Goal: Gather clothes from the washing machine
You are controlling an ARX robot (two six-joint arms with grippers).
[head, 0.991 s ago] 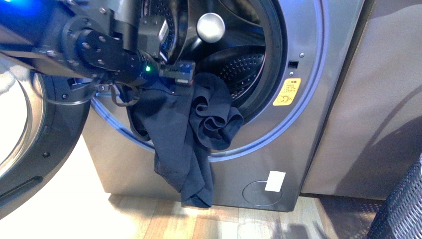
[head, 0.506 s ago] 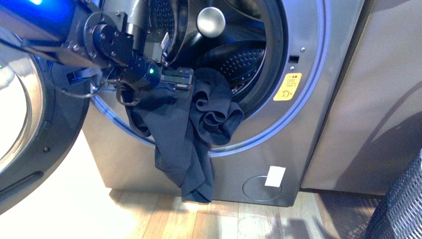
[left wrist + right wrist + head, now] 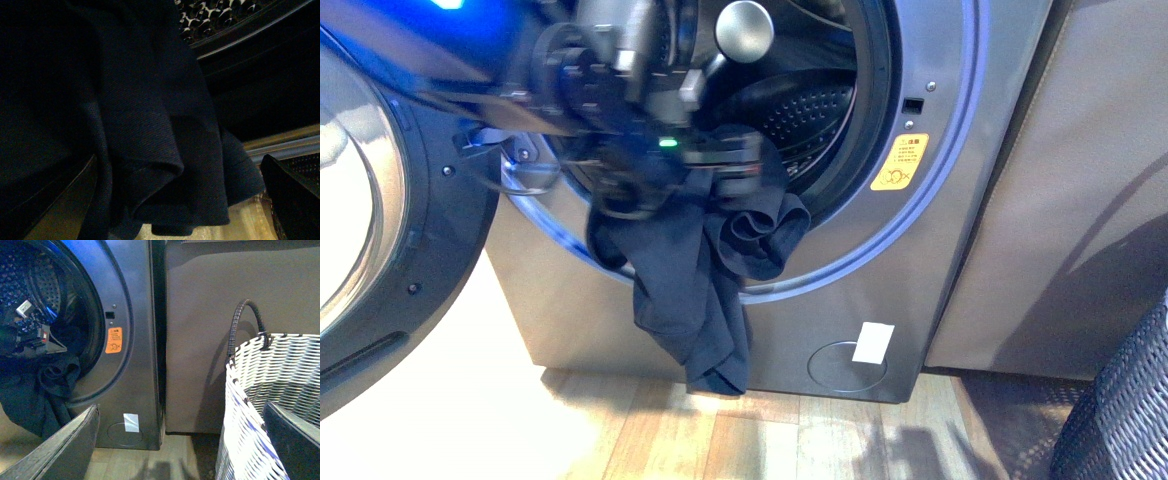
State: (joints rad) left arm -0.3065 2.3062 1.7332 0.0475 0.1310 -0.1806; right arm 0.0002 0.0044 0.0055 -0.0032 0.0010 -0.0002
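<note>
Wood floor point(image 3: 650, 430) runs beneath the grey metal washer point(image 3: 940, 200). Limp navy clothes point(image 3: 690, 290) drape over its porthole lip near 6 o'clock, the folds bunched. The left end effector point(image 3: 180, 165) is spread wide around the cloth, gripping nothing. It should close deep on a thick fold, then pull clear of the perforated drum. The right end effector point(image 3: 180, 410) gapes empty beside the woven basket point(image 3: 260, 370).

Drum mouth of the washing machine point(image 3: 970, 230): the left half is barred by the left arm point(image 3: 590, 100) and the lower rim is covered by the draped clothes point(image 3: 690, 270), while the right half is clear through to the drum point(image 3: 810, 115). The open door point(image 3: 440, 250) walls off the left. The basket point(image 3: 1120, 410) stands near right, with open floor point(image 3: 800, 440) between.
</note>
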